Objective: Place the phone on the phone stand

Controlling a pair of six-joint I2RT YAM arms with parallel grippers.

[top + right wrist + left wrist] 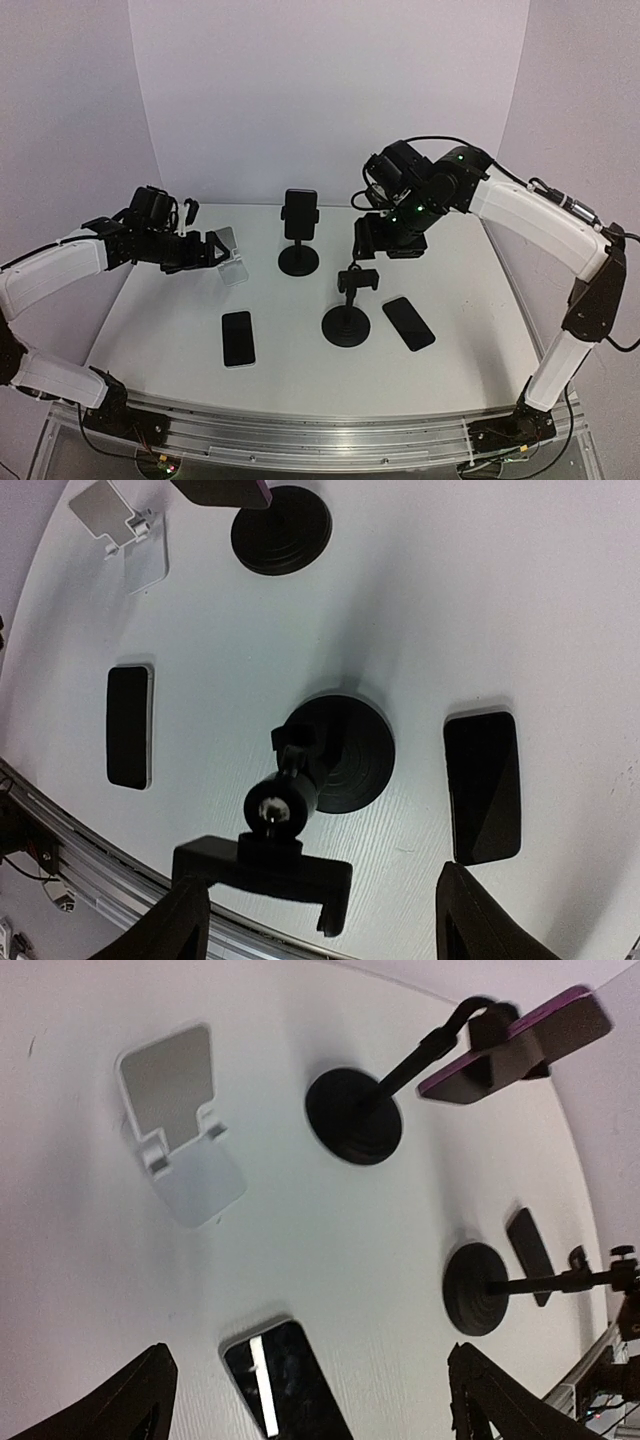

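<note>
Two dark phones lie flat on the white table: one at front left [237,338] [285,1380] [129,725], one at front right [408,322] [483,785]. An empty black phone stand [348,310] stands between them, with its clamp [265,865] on top and its round base [345,750] below. My right gripper [372,248] [322,932] hangs open just above and behind that clamp, holding nothing. Over the left phone, beside a white folding stand [232,262] [180,1130], my left gripper [205,250] [315,1410] is open and empty.
At the back middle a second black stand [298,260] [353,1115] holds a phone [299,213] [520,1045] in its clamp. The table's front edge and a metal rail [320,435] run below the phones. White walls close in the back and sides.
</note>
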